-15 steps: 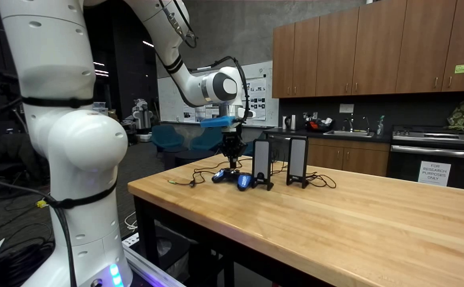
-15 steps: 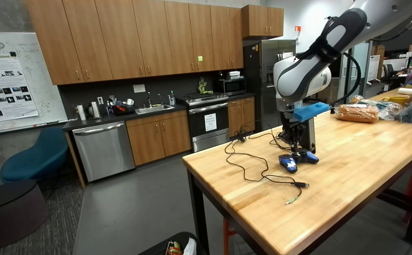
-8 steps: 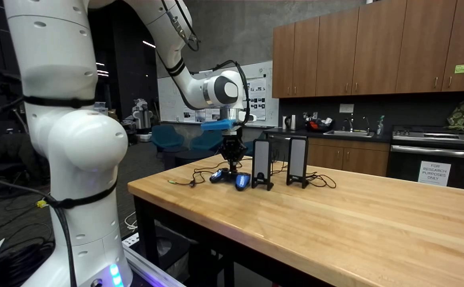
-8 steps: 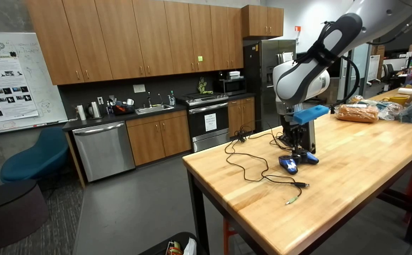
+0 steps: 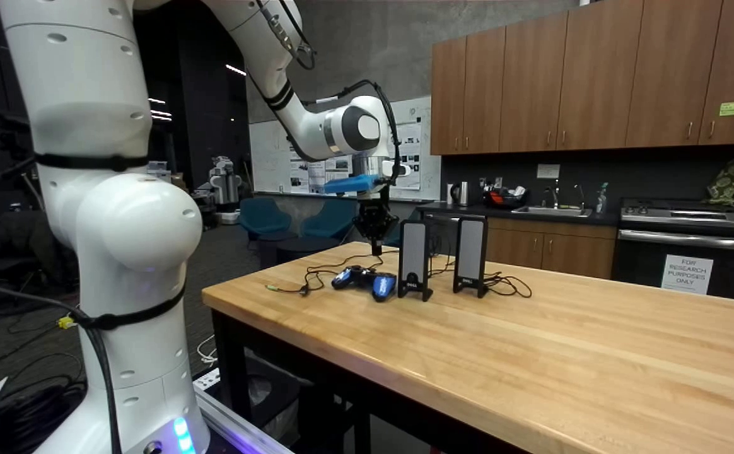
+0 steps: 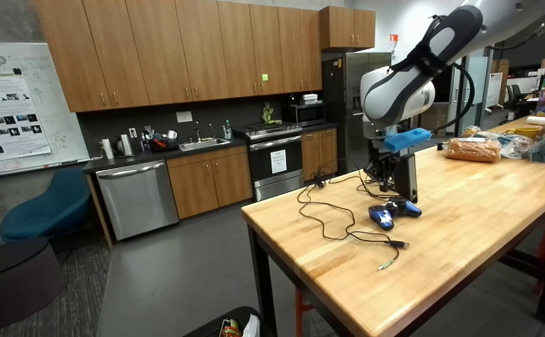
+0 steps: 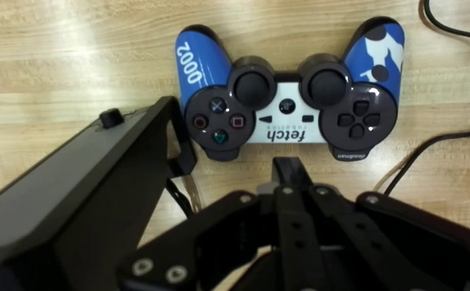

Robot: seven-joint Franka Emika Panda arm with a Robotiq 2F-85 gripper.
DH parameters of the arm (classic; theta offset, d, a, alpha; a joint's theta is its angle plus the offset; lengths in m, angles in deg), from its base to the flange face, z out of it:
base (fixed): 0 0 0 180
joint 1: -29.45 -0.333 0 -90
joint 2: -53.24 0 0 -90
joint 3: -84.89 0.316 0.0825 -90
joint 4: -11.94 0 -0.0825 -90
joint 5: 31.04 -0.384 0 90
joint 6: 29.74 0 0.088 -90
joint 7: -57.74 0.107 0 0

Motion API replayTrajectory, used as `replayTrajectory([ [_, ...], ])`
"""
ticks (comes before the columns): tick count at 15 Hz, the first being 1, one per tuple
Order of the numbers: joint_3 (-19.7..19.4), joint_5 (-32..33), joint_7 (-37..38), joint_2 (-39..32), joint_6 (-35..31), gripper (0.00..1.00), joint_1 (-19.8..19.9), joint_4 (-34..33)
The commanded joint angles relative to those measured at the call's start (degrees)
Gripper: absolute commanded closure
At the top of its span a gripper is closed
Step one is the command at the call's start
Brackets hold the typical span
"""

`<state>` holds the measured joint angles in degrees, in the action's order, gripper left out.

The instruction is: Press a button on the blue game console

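Observation:
The blue game console is a gamepad with blue grips, dark sticks and buttons, and a white centre panel. It lies flat on the wooden table in both exterior views (image 5: 364,278) (image 6: 396,206) and fills the upper middle of the wrist view (image 7: 287,95). My gripper (image 7: 289,171) is shut and empty, its fingertips together. In the wrist view the tips stand just below the controller's shoulder-button edge, between the two shoulder buttons. In both exterior views the gripper (image 5: 376,250) (image 6: 385,187) hangs above the table, apart from the controller.
Two upright black speakers (image 5: 413,255) (image 5: 470,252) stand beside the controller. The nearer one (image 7: 134,190) is close to its button side and the gripper. Thin black cables (image 6: 321,220) lie on the table (image 5: 562,353). Bagged bread (image 6: 473,150) lies farther along.
My gripper was down on the controller in the earlier frames and has now risen off it and moved back from it. The controller shifted very slightly earlier and now lies still.

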<state>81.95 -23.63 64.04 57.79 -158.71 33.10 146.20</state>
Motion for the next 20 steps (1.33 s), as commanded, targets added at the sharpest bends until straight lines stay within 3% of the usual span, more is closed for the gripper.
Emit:
replayTrajectory([
  [1, -0.15, -0.82, -1.43, 2.46, 2.46, 1.00, 0.06, -0.46],
  [7, 0.14, -1.92, -4.32, 6.23, 8.10, 1.00, -0.45, -0.48],
  [8, 0.19, -1.94, -4.70, 6.89, 8.81, 0.74, -0.54, -0.47],
  [9, 0.25, -1.93, -4.94, 7.48, 9.30, 0.73, -0.63, -0.41],
  [12, 0.43, -2.22, -6.33, 9.16, 11.05, 0.58, -0.91, -0.36],
  [20, 0.67, -3.50, -8.70, 12.34, 16.29, 0.03, -1.97, -0.10],
])
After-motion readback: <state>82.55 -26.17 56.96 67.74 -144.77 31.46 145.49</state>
